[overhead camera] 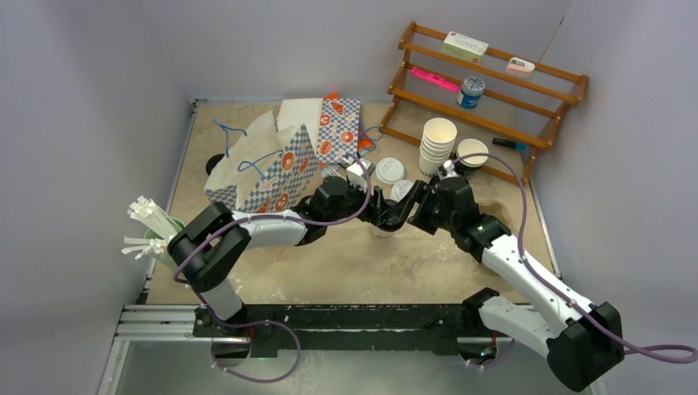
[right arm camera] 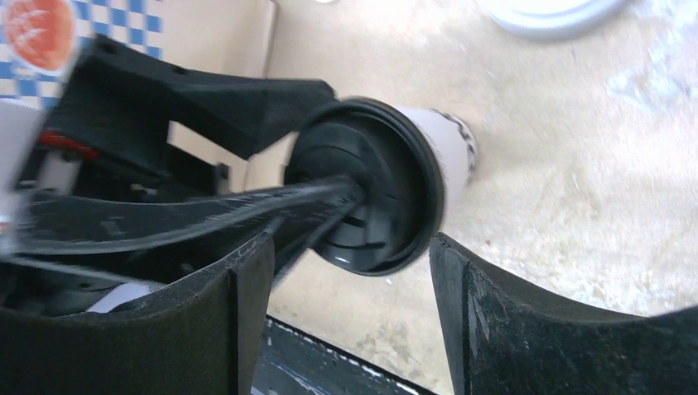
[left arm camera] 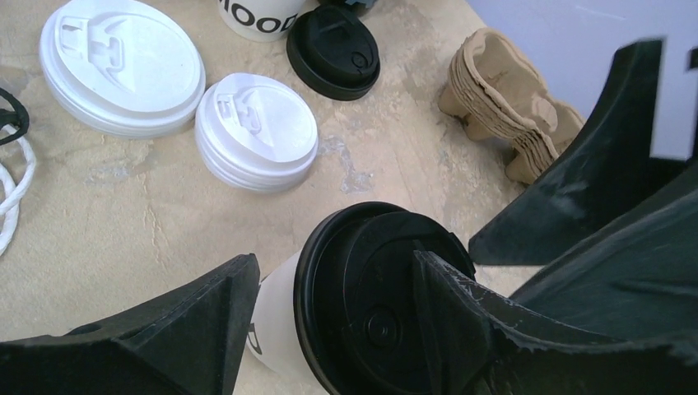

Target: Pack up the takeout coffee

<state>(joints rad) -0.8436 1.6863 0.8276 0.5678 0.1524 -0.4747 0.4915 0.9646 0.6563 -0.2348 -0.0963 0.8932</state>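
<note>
A takeout coffee cup point(left arm camera: 276, 317), pale with a black sip lid point(left arm camera: 370, 288), stands on the table where both arms meet; the top view shows only a sliver of it point(overhead camera: 380, 233). My left gripper point(left arm camera: 333, 263) is open and straddles it: one finger is beside the cup wall, and the other finger point(left arm camera: 461, 321) crosses above the lid. My right gripper point(right arm camera: 350, 247) is open too, with nothing between its fingers. The lid point(right arm camera: 370, 185) sits just past its fingertips. The two grippers point(overhead camera: 395, 210) almost touch over the cup.
Two stacks of white lids point(left arm camera: 123, 66) point(left arm camera: 257, 132), a loose black lid point(left arm camera: 333, 51) and nested cardboard carriers point(left arm camera: 510, 99) lie just beyond the cup. Checkered paper bags point(overhead camera: 272, 169) stand back left. Stacked lidless cups point(overhead camera: 437, 144) and a wooden rack point(overhead camera: 494, 82) are back right.
</note>
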